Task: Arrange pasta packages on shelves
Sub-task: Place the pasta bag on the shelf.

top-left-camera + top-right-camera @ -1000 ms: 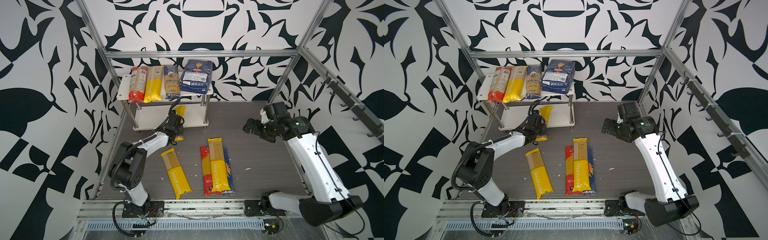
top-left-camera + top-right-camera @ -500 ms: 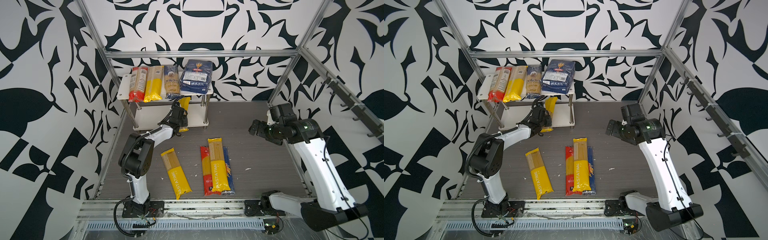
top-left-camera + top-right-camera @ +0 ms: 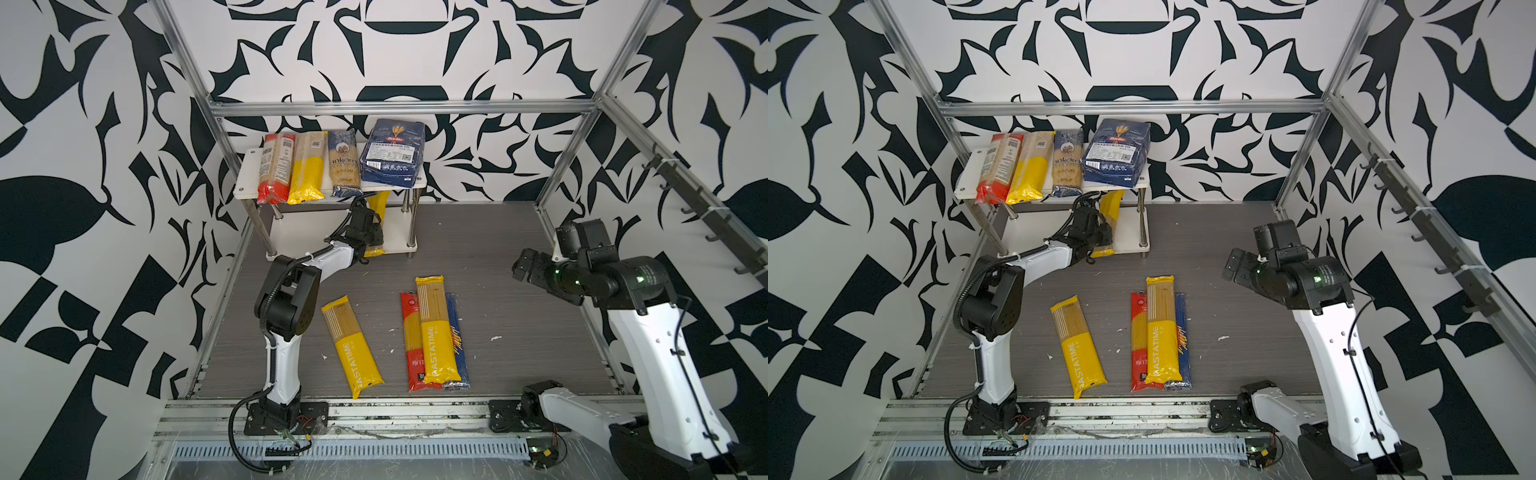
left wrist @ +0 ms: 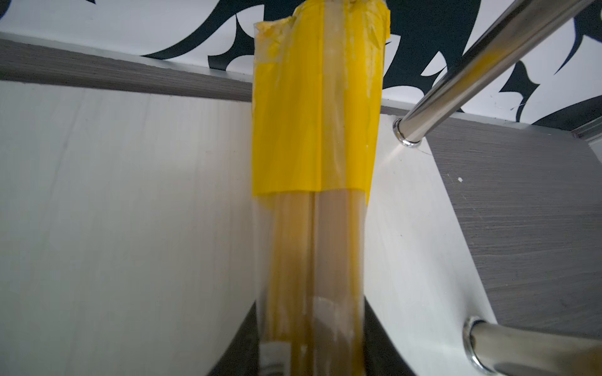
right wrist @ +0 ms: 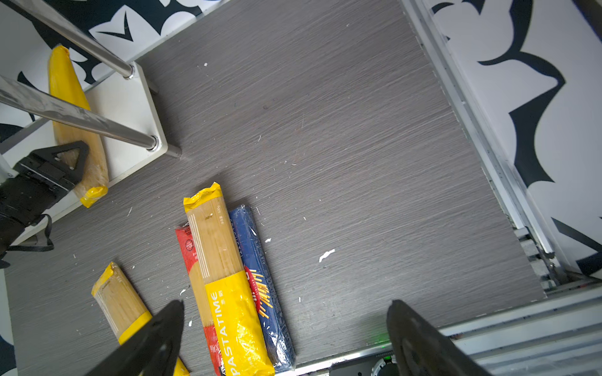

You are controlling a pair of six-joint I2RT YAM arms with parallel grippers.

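Note:
The shelves [image 3: 249,168] stand at the back, and the upper board carries a red, a yellow and a narrow blue pasta package plus the wide Barilla bag [image 3: 392,151]. My left gripper [image 3: 371,240] is shut on a yellow spaghetti pack [image 4: 316,114]. The pack lies lengthwise on the right part of the lower board [image 4: 130,195], beside the chrome posts [image 4: 456,81], with its near end sticking out over the front edge. My right gripper [image 5: 285,309] hangs open and empty above the floor at the right.
On the grey floor [image 3: 519,332] lies a single yellow pack [image 3: 351,345]. To its right another yellow pack [image 3: 436,328] lies on top of a red one [image 3: 409,332] and a blue one [image 3: 457,345]. Aluminium frame bars edge the floor.
My left gripper has pushed the yellow pack farther onto the lower board. The right arm has drawn back towards the right wall.

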